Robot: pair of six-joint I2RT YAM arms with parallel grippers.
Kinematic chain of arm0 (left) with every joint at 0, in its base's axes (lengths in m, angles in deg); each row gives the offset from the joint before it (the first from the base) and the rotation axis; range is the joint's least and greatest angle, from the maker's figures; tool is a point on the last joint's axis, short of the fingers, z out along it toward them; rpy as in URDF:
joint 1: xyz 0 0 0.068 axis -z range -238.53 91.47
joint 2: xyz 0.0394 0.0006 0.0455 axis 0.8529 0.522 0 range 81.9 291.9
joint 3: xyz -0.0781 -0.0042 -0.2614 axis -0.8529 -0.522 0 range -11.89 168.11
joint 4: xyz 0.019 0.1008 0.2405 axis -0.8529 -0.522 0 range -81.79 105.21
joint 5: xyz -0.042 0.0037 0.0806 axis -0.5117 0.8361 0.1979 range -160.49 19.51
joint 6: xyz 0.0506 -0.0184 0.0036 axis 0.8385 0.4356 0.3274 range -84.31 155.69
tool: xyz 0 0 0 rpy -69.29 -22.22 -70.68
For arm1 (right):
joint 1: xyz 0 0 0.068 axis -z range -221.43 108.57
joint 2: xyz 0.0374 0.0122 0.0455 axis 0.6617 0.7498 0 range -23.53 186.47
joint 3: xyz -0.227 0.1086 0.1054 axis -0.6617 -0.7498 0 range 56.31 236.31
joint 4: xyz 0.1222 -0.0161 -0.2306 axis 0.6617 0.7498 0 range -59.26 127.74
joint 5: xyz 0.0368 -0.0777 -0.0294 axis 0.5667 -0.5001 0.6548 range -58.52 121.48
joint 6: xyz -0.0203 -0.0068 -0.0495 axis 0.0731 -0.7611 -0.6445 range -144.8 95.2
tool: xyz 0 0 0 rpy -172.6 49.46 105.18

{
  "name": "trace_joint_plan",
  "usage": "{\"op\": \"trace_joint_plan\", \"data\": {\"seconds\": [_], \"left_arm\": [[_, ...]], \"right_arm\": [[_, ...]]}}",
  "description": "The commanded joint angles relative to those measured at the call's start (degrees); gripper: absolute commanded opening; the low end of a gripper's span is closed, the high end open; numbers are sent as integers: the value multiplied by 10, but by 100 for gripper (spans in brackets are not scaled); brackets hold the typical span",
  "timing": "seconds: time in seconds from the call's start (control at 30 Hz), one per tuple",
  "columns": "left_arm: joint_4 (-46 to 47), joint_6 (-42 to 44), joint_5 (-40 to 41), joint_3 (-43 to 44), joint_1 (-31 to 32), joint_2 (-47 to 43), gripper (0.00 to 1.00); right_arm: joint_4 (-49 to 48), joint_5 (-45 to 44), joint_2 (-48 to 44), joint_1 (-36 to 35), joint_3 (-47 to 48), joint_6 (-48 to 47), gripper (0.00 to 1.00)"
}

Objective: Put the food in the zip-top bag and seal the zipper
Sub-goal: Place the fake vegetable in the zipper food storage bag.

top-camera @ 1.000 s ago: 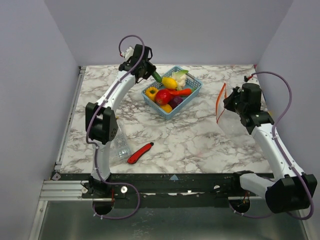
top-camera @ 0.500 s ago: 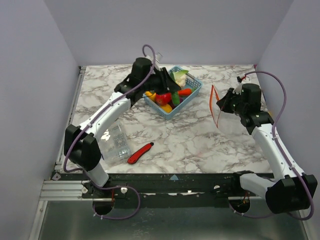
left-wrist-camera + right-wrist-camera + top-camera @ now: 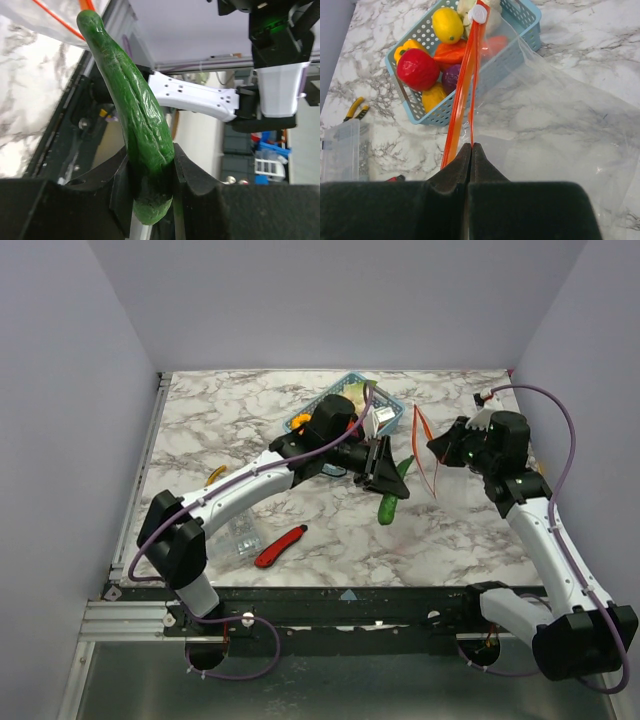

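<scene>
No text, label, brand or number could be read in any view. The white slider (image 3: 479,13) on the zipper (image 3: 462,95) looked blank, and the blue crates (image 3: 270,156) far behind the left wrist were too blurred to read.

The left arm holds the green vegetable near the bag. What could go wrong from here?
The zipper strips lie almost together, so the zip-top bag mouth looks narrow; the green vegetable may push the bag instead of entering.
The left end effector grips this long glossy piece near one end; it could slip.
The right end effector pinches the bag at one spot; a push might free it.
</scene>
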Motion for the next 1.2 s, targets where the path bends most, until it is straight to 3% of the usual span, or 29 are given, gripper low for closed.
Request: {"op": "trace_joint_plan", "data": {"seconds": [0.0, 0.37, 0.5, 0.7, 0.77, 0.9, 1.17], "left_arm": [[93, -112, -95, 1, 13, 40, 0], [392, -426, -85, -3, 17, 154, 0], [390, -448, -50, -10, 3, 166, 0], [276, -380, 21, -5, -28, 159, 0], [278, -383, 44, -5, -32, 162, 0], [353, -405, 81, -6, -38, 174, 17], [215, -298, 137, 57, -38, 167, 49]], "right_arm": [[-22, 35, -19, -2, -9, -9, 0], [-32, 61, -31, -13, -24, -7, 0], [-22, 45, -34, -18, -20, -8, 0], [-17, 58, -43, -27, -19, -7, 0], [-19, 68, -43, -27, -19, -6, 0], [-21, 78, -41, -28, -18, -7, 0], [-13, 58, -38, -29, -13, -2, 0]]}}
